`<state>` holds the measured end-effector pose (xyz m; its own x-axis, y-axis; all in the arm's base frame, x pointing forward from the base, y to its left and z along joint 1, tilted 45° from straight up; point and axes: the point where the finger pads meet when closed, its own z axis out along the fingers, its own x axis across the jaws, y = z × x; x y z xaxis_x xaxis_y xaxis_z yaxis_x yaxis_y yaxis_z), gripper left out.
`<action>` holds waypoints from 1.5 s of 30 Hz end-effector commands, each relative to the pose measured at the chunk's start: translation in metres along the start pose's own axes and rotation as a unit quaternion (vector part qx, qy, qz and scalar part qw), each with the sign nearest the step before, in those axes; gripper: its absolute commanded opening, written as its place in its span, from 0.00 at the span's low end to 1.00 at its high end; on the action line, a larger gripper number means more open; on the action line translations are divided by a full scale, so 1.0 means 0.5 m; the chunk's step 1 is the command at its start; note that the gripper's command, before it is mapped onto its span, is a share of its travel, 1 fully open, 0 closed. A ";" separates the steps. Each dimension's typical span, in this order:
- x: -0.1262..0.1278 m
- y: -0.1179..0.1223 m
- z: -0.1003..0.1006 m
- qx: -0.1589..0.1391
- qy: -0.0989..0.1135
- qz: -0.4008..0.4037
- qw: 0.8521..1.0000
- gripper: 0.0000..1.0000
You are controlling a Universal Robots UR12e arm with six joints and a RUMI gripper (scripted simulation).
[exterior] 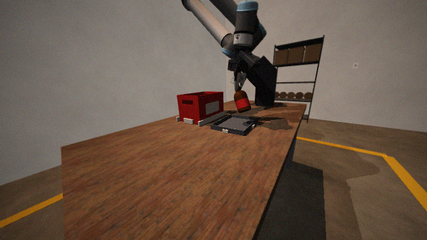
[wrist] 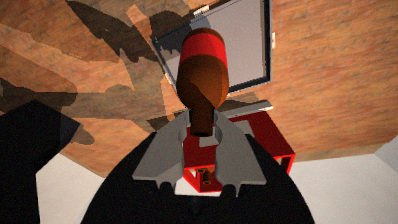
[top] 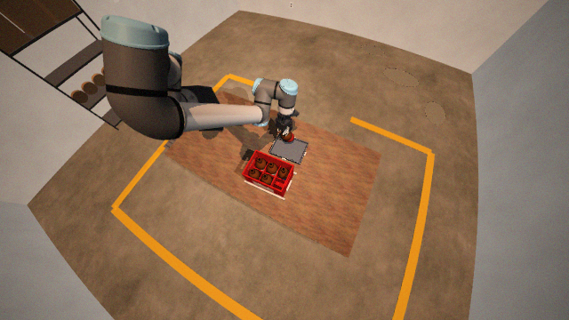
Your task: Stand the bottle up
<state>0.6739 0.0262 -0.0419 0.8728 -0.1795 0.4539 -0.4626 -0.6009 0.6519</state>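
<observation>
While a jointed gray arm (top: 222,116) (exterior: 208,21) with pale-blue caps reaches over a wood-grained table (top: 329,187) (exterior: 173,167) (wrist: 325,75), a red crate (top: 290,178) (exterior: 188,108) (wrist: 267,132) stands on the tabletop, brown bottles in five of its six compartments and the remaining one, at a corner, unfilled. White strips lie along the foot of the crate. Just beside it, a shallow gray tray (top: 291,150) (exterior: 233,123) (wrist: 250,50) with a dark rim lies flat on the wood, small white blocks at its edges. Above the tabletop, the black gripper (top: 284,130) (exterior: 239,87) (wrist: 202,110) points downward, its gray fingers clamped on the neck of a brown bottle (top: 288,137) (exterior: 241,101) (wrist: 203,82). The bottle hangs tilted in the air near the tray, neck up and base down, clear of both tray and crate, its red label (exterior: 243,104) (wrist: 203,46) wrapped around the lower body.
</observation>
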 end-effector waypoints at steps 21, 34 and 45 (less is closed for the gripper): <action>-0.002 -0.001 0.001 -0.025 -0.003 0.001 1.000 0.00; -0.002 -0.001 0.001 -0.066 -0.003 0.001 0.998 0.00; 0.000 -0.002 0.000 -0.084 0.000 0.000 0.996 0.00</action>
<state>0.6738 0.0260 -0.0431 0.8729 -0.1806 0.4533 -0.4810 -0.4744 0.7373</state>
